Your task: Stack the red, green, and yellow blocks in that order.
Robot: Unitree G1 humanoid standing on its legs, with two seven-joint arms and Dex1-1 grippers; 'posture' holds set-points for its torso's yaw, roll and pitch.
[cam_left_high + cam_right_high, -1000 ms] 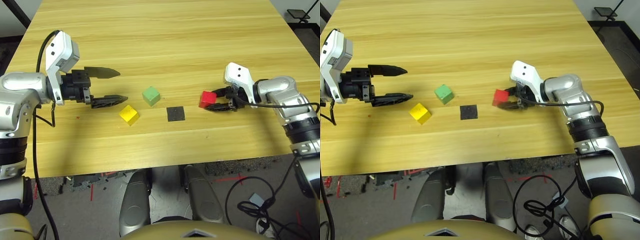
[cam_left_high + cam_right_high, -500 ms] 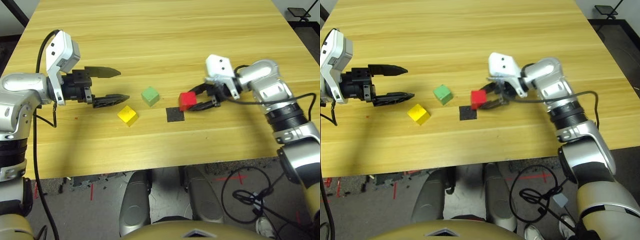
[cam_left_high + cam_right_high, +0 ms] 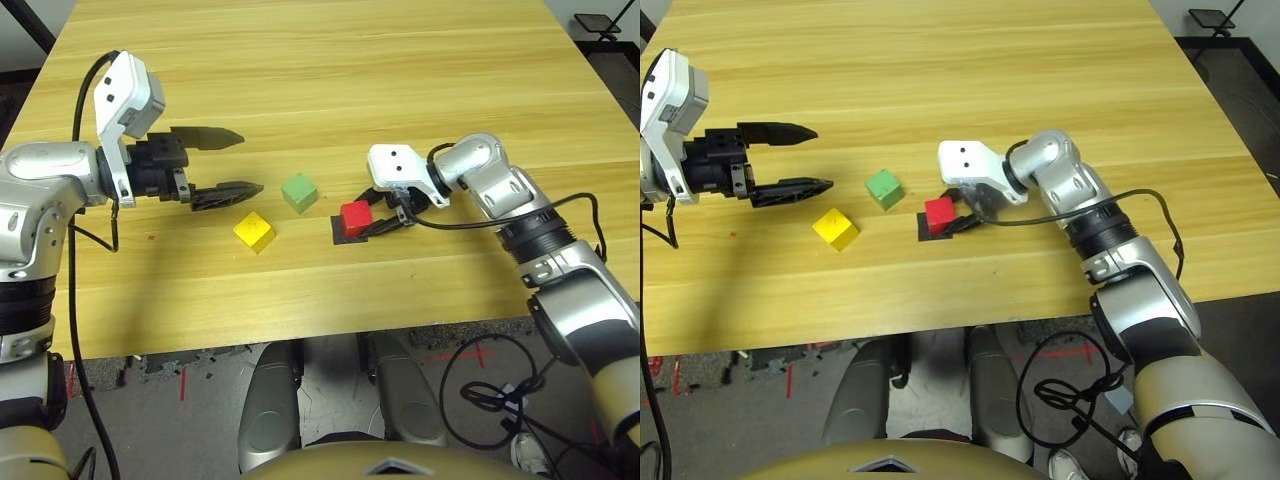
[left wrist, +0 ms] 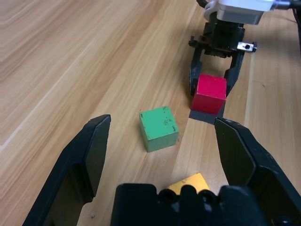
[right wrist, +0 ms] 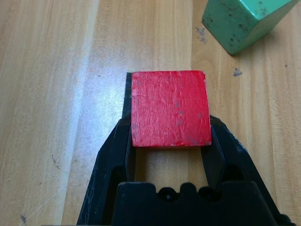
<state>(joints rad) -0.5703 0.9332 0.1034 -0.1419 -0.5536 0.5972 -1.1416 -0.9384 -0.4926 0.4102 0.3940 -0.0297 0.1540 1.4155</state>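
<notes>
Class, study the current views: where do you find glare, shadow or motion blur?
Right wrist view: a pale sheen on the wood beside the red block; left eye view: a soft shadow on the table below the left gripper; right eye view: a smeared patch at the right gripper's wrist.

Black square patch (image 3: 341, 238) on wooden table (image 3: 300, 90)
</notes>
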